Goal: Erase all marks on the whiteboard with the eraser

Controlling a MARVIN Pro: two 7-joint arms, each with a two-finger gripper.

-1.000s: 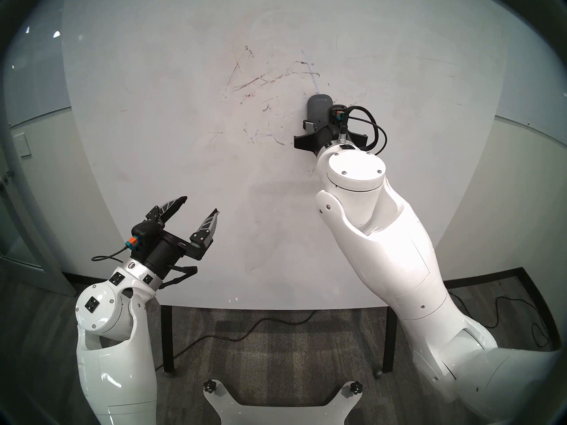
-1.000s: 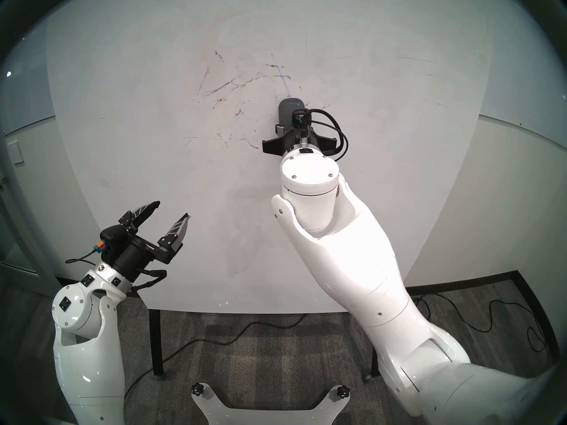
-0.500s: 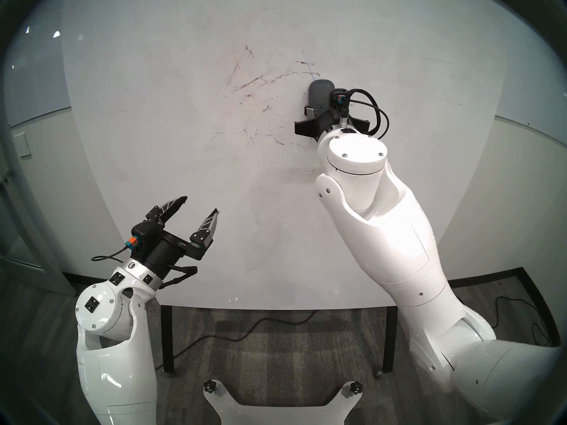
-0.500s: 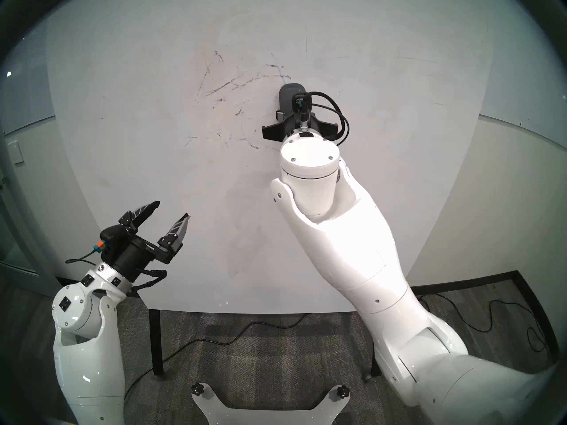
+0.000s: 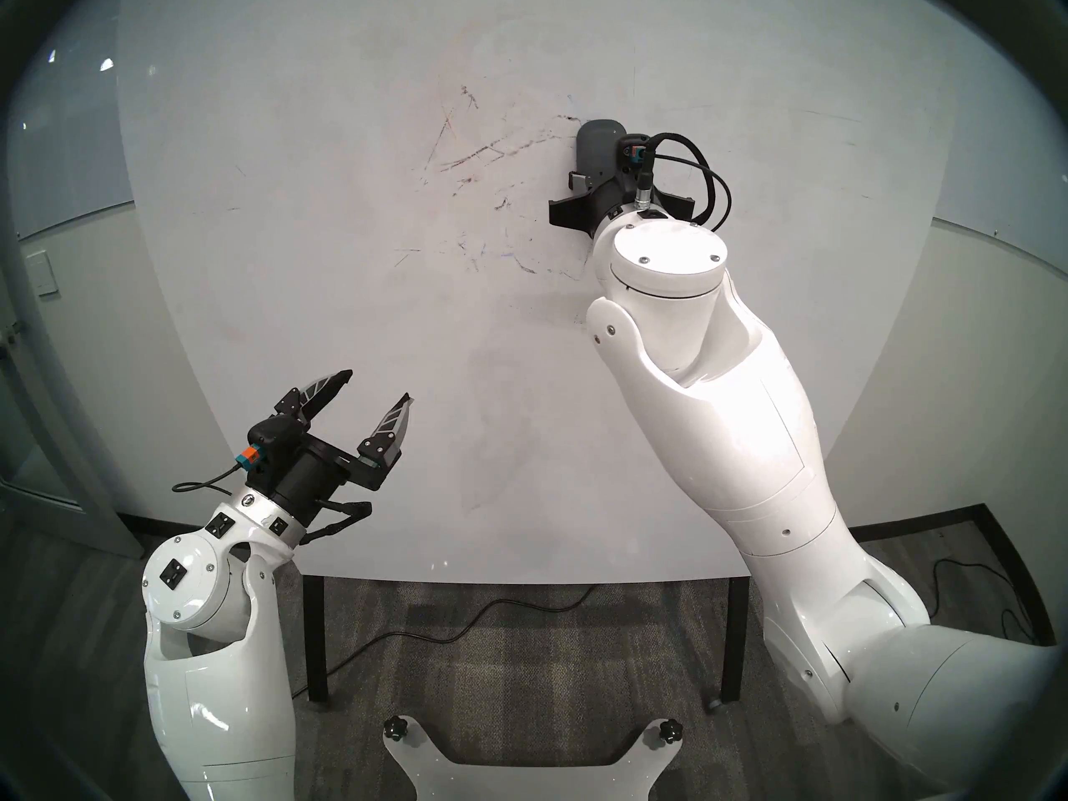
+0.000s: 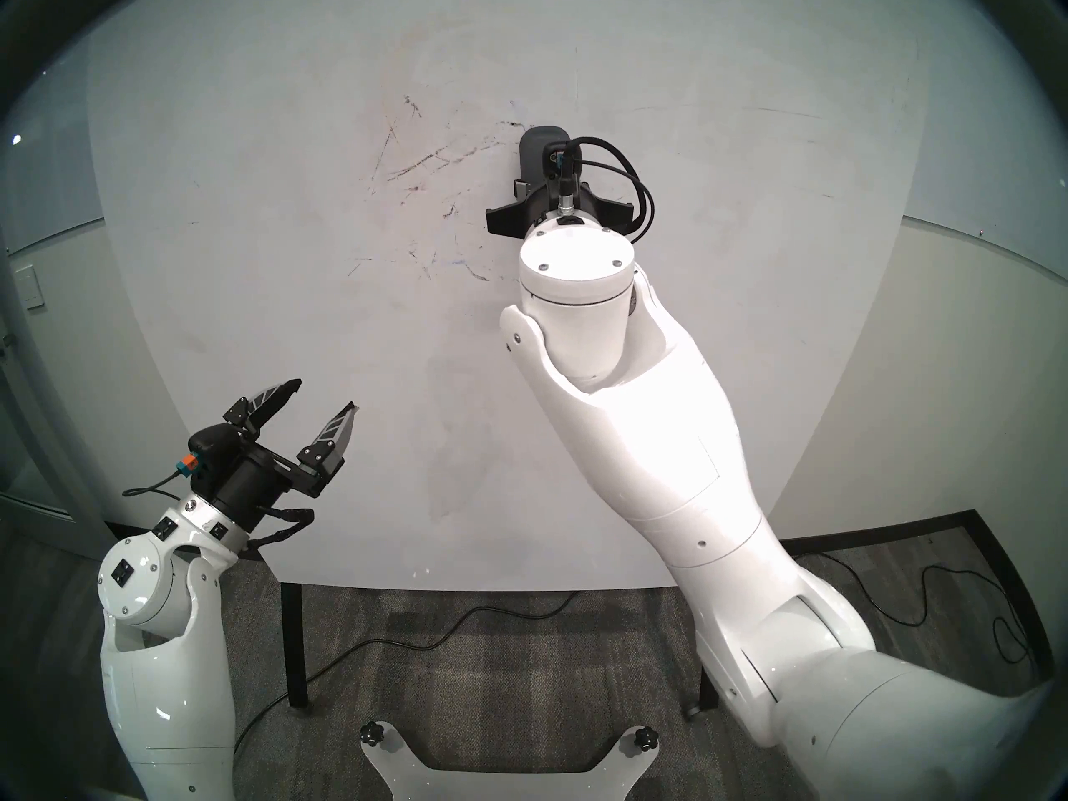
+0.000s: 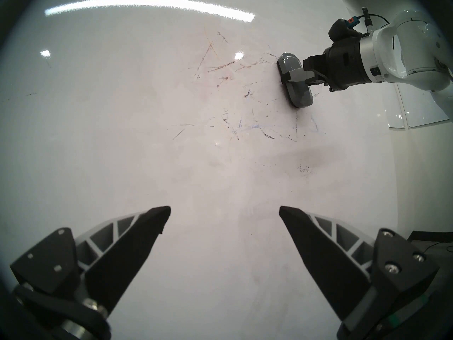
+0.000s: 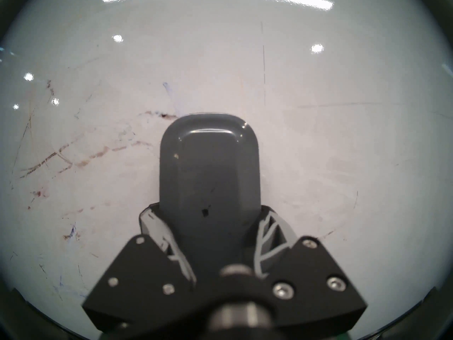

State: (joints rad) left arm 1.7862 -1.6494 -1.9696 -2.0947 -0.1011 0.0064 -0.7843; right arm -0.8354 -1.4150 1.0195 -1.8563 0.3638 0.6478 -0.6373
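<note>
eraser (image 8: 208,170) between right tool (image 8: 208,224) fingers

Glossy white arm shells (image 5: 745,435) with silver screws, black wrist housings, looping black cables (image 5: 702,172).

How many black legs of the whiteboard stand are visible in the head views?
2: one black metal leg below the large glossy white whiteboard's bottom edge left of centre, one right, beside the right arm. Others may be hidden.

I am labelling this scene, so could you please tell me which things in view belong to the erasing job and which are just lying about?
Belongs to the job:
- eraser, clamped in the right pincer
- marks
- whiteboard

Just lying about:
- left pincer, open and empty
- floor cable
- wall switch
</note>
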